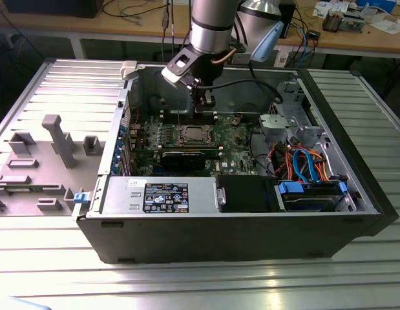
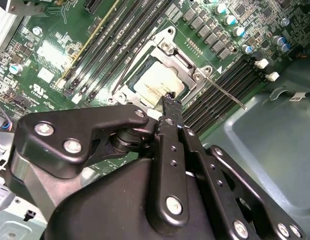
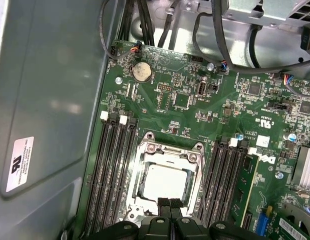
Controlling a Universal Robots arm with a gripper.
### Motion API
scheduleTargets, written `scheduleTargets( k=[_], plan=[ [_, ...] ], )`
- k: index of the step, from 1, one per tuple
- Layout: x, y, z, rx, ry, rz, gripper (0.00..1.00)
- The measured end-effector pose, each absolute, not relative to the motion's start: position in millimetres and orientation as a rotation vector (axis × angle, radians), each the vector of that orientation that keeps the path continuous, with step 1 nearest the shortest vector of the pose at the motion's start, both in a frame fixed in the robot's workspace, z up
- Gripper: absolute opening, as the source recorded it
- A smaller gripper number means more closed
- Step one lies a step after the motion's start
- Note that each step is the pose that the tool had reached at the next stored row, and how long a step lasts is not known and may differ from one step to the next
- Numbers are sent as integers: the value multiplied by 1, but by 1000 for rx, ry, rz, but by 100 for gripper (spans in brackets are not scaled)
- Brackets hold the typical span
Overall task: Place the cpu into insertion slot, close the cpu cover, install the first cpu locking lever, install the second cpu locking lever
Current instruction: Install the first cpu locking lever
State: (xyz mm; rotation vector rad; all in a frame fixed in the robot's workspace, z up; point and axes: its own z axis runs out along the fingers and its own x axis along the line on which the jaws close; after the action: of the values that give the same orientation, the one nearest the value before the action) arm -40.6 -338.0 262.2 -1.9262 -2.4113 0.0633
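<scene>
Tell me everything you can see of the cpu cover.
The cpu cover is a thin, silvery metal frame, roughly square, with a cut-out middle through which the pale metal top of the cpu shows. It appears to lie flat, closed down over the cpu, on the green motherboard between rows of long memory slots. The gripper, fingers together, sits at one edge of it; whether it touches cannot be told.

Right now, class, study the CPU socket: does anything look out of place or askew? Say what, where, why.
In the second wrist view a thin metal lever juts from a corner of the cpu cover, slanting across the memory slots rather than lying along the frame. The cpu looks flat under the cover.
</scene>
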Motion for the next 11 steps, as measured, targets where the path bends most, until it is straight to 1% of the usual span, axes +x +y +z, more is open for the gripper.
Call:
scheduleTargets(
  k=[11],
  plan=[
    [-41,-338,262,-1904,-2429,63,11]
  ],
)
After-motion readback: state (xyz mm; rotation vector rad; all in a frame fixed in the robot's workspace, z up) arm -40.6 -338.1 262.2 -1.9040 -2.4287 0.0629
